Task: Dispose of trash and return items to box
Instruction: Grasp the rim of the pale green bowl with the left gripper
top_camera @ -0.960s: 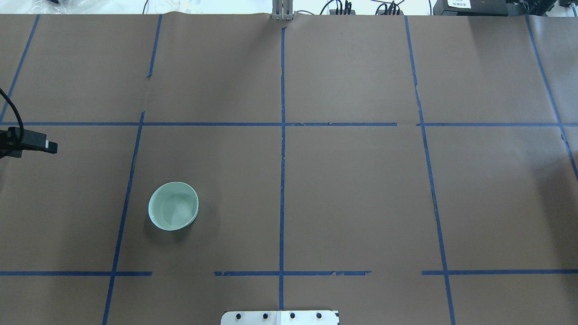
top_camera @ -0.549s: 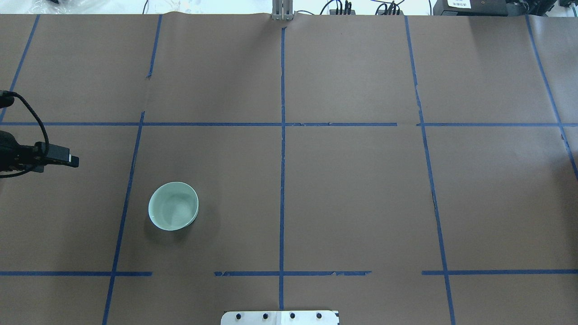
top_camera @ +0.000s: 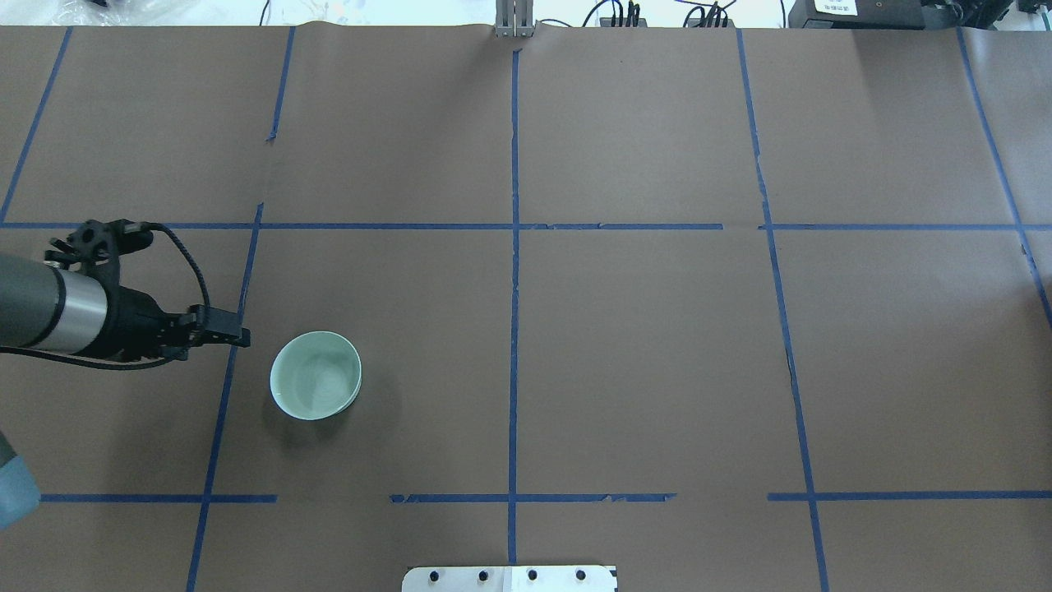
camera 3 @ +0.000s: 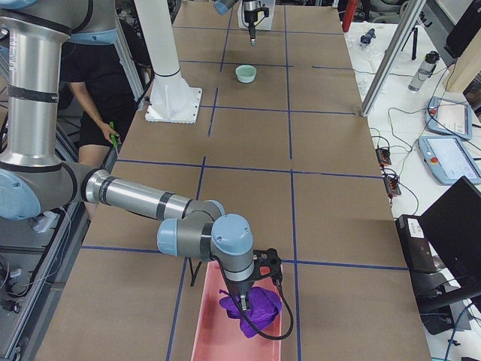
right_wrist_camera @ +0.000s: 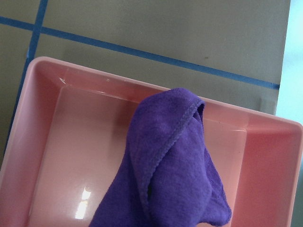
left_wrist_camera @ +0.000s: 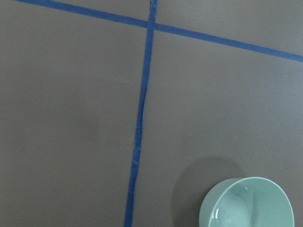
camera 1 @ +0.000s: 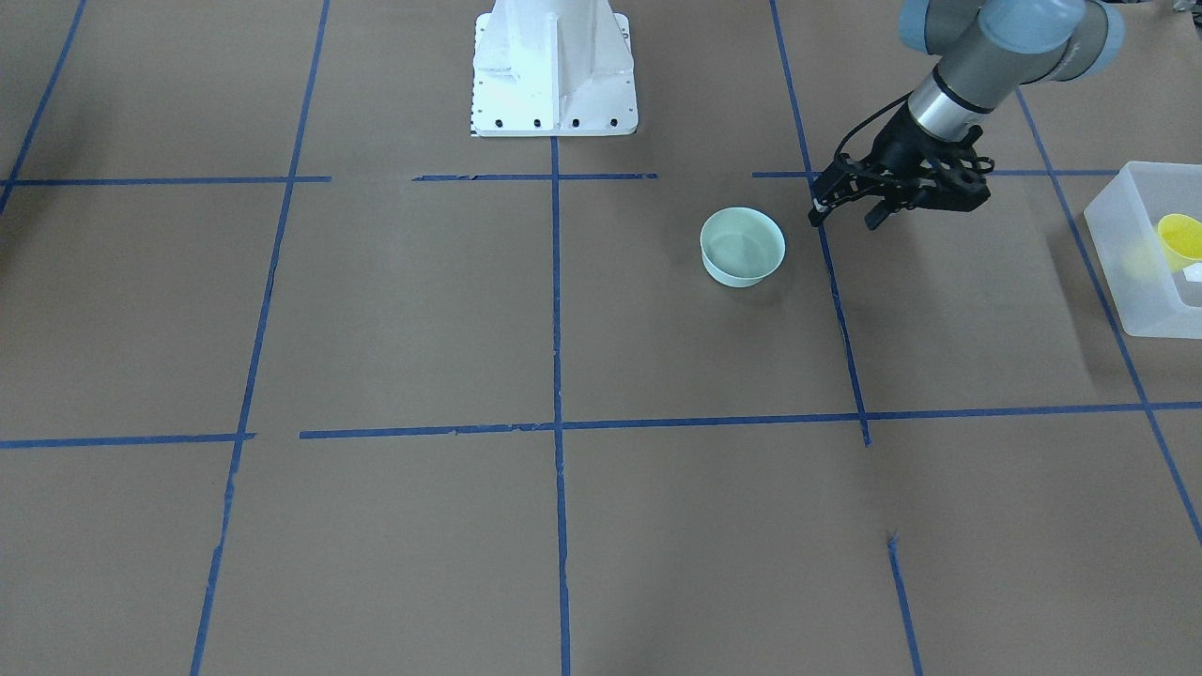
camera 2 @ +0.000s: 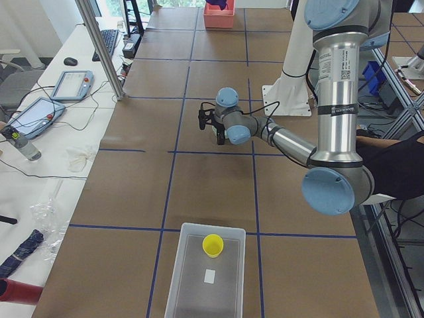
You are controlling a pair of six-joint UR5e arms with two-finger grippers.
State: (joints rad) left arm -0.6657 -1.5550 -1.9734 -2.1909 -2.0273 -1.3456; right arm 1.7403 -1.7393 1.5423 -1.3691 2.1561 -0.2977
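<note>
Off to the far left of the front-facing view, my right gripper (camera 3: 252, 293) hangs over a pink tray (camera 3: 204, 320). A purple cloth (camera 3: 254, 307) is bunched directly under it. Its fingers are closed on the cloth.

Next, a pale green bowl (camera 1: 742, 246) sits upright and empty on the brown paper. It is a little ahead of my left gripper (camera 1: 845, 218) and slightly to one side of its fingertips, not touching them. The left gripper hovers low, its two fingers spread apart with nothing between them.

Well behind that gripper, on its wrist side, stands the frosted box (camera 1: 1141, 305). A yellow cup (camera 1: 1178, 235) already lies inside it near a small white label.

I judge the step in hand to be picking up the bowl. To do it well, I would:
- Bring the fingers over the near rim, one inside the wall and one outside.
- Lower them until they overlap the wall well before closing.
- Close gently, since the smooth, curved side may slip or tip the bowl.
- Lift straight up, carry it back to the box, and set it down beside the cup, not on it.
</note>
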